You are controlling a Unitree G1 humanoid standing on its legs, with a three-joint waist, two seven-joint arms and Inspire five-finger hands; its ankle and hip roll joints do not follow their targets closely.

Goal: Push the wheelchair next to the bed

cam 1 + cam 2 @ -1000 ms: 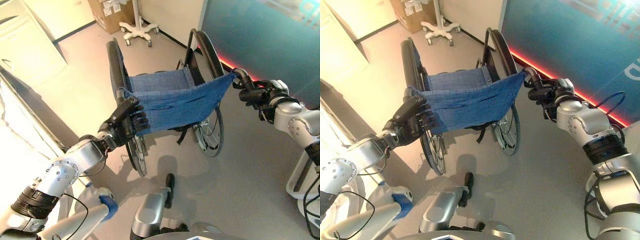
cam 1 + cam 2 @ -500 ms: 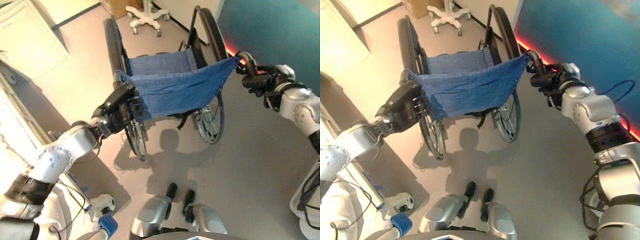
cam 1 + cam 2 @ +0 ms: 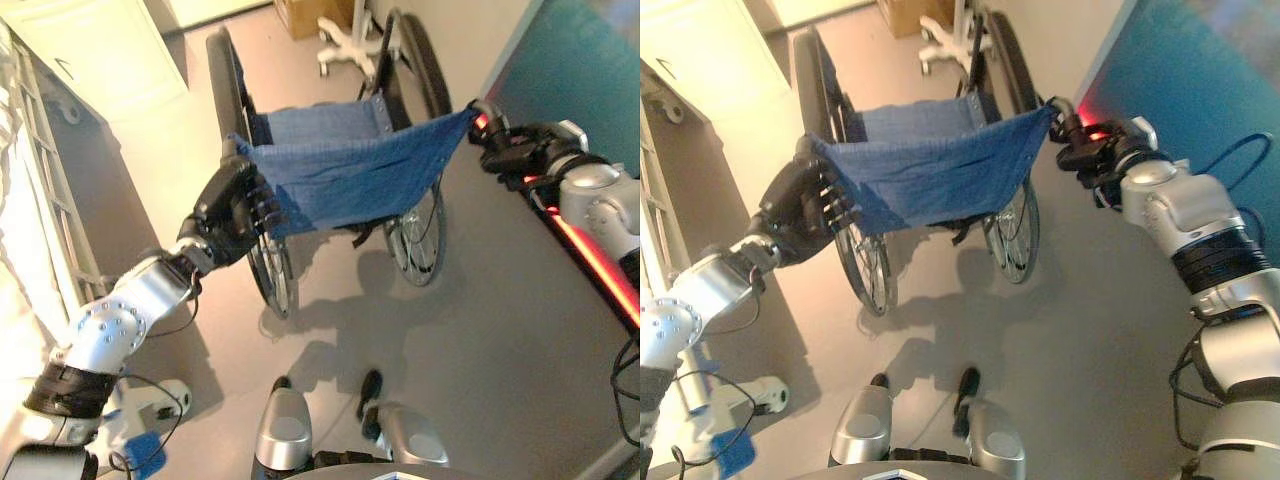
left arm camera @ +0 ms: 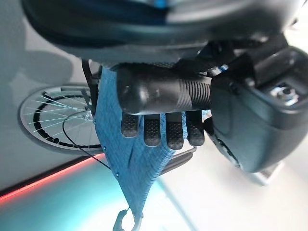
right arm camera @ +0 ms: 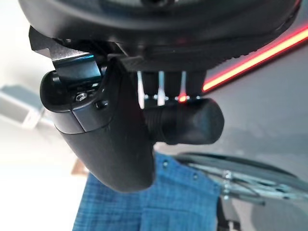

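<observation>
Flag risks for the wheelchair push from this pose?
1. The right wheel runs near the wall with the red light strip; veering that way could scrape it.
2. A white wheeled stand sits just ahead of the wheelchair; pushing straight may hit it.
3. The left hand and right hand each curl round a push handle at near full reach; uneven pushing could swing the chair toward the bed frame on the left.

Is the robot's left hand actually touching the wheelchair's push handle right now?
Touching. In the left wrist view the left hand has its fingers curled round the black push handle, gripping it with no gap.
</observation>
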